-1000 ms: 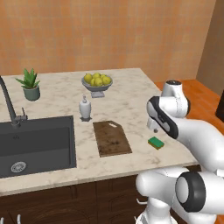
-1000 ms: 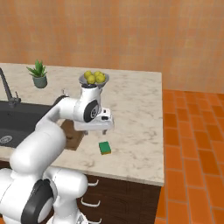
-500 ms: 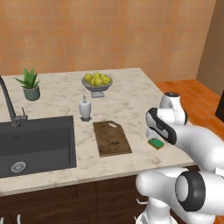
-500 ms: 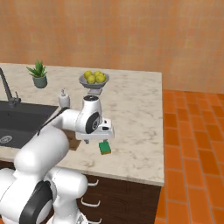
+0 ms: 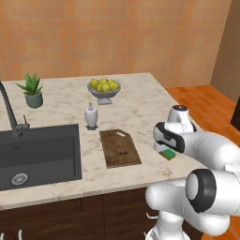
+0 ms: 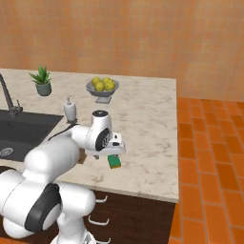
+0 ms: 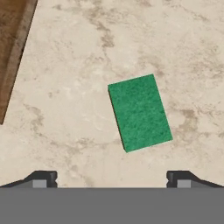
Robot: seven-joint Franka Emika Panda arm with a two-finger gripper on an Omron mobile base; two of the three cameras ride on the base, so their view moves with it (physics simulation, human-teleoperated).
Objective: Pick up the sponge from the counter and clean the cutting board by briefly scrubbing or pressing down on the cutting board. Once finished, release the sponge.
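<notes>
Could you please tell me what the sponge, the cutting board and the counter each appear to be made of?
The sponge looks like a foam block with a green scouring top: its face is grainy and matte. The cutting board seems to be dark wood, with a brown surface and darker speckles. The counter looks like polished stone, probably marble, given its cream colour with cloudy beige veining.

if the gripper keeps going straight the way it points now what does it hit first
Most likely the flat green rectangular sponge, lying on the beige marbled counter straight ahead of the open gripper; how far off it lies is unclear.
</notes>
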